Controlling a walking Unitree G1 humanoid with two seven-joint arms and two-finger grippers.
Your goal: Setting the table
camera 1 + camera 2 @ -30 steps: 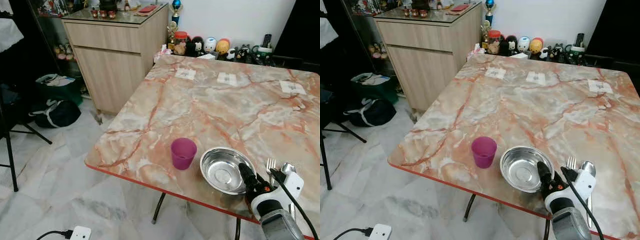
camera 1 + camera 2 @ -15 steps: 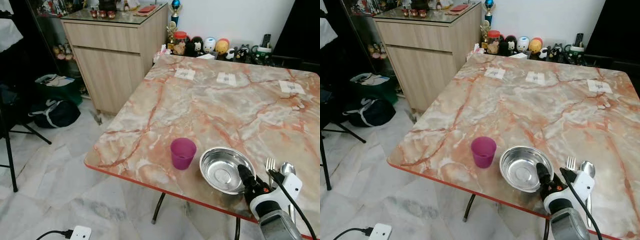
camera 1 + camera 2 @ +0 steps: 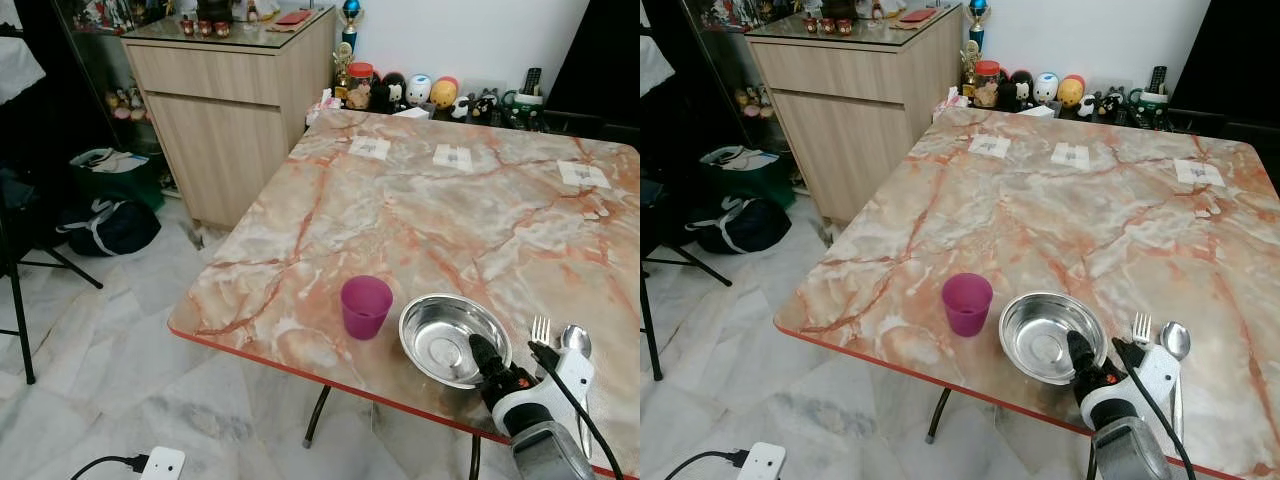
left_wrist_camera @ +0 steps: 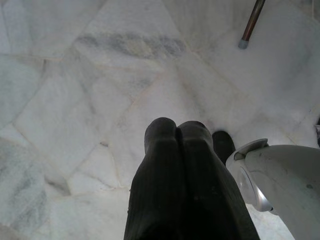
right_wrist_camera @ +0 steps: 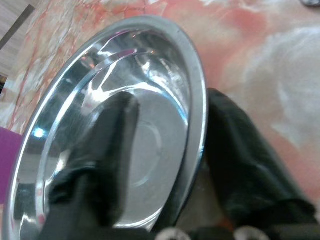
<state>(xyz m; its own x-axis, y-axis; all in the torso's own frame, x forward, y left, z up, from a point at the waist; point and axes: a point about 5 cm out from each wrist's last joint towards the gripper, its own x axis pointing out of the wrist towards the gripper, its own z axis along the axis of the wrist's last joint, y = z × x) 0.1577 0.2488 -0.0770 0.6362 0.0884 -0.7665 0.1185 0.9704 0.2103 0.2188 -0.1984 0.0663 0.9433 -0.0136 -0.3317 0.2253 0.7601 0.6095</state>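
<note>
Your right gripper (image 5: pixel 165 150) has its fingers spread astride the bowl (image 3: pixel 445 335) rim, not yet clamped. Thin, light, slippery steel: pinch the rim squarely. Left fingers (image 4: pixel 165 175) pressed together.

On the table (image 3: pixel 420 210), cup (image 3: pixel 365 306) left of bowl (image 3: pixel 448 338), fork (image 3: pixel 541 331) right.

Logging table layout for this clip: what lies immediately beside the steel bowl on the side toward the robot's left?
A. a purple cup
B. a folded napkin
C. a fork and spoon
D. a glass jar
A: the purple cup stands upright on the marble table just to the left of the steel bowl, apart from it; the fork and spoon lie on the bowl's other side.
</note>
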